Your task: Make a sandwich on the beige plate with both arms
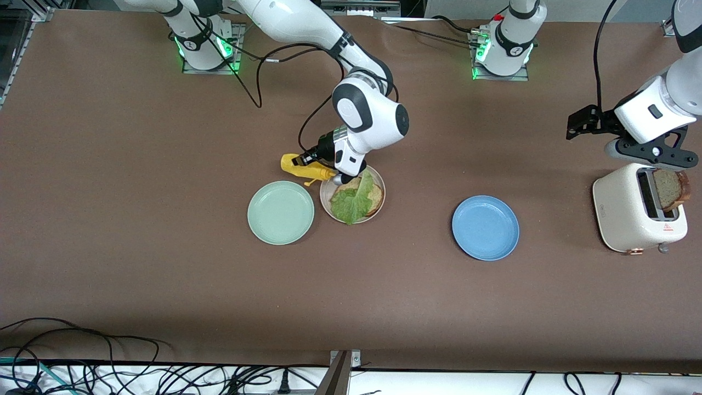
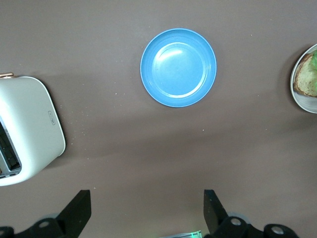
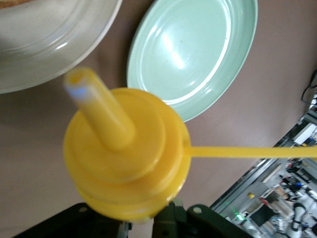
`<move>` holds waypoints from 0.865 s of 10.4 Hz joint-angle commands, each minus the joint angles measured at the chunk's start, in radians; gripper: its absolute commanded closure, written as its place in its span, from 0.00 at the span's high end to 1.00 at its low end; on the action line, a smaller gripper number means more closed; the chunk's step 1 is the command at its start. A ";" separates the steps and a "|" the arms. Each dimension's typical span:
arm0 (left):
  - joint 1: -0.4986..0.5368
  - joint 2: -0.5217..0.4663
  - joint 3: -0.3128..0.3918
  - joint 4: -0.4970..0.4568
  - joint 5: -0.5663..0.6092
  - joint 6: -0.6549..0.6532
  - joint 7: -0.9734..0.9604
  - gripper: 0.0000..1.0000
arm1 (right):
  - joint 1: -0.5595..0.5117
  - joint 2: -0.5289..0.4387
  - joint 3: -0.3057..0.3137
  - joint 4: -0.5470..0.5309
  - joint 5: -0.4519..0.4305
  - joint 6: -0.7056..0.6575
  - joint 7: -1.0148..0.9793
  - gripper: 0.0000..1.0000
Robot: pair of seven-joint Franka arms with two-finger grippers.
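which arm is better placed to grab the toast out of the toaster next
The left. Its open left gripper hangs above the cream toaster, where a brown bread slice sticks up. The right gripper is busy: shut on the yellow squeeze bottle beside the beige plate with lettuce.

Lighting: we find even, bright overhead light on the brown counter (image 1: 164, 274); shadows soft and short, the clearest beside the toaster (image 1: 639, 208); green lamps glow at both arm bases; we note pale sheen on the blue plate (image 2: 178, 67) and white streaks of glare on the mint-green plate (image 3: 193, 54); in the right wrist view the yellow bottle's (image 3: 126, 158) nozzle tip is blurred, its cap sharper; the workshop background there is out of focus.
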 commanded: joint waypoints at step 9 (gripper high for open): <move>-0.003 0.007 0.004 0.049 -0.028 -0.023 -0.002 1.00 | -0.009 0.035 -0.056 0.094 -0.014 -0.035 -0.298 0.07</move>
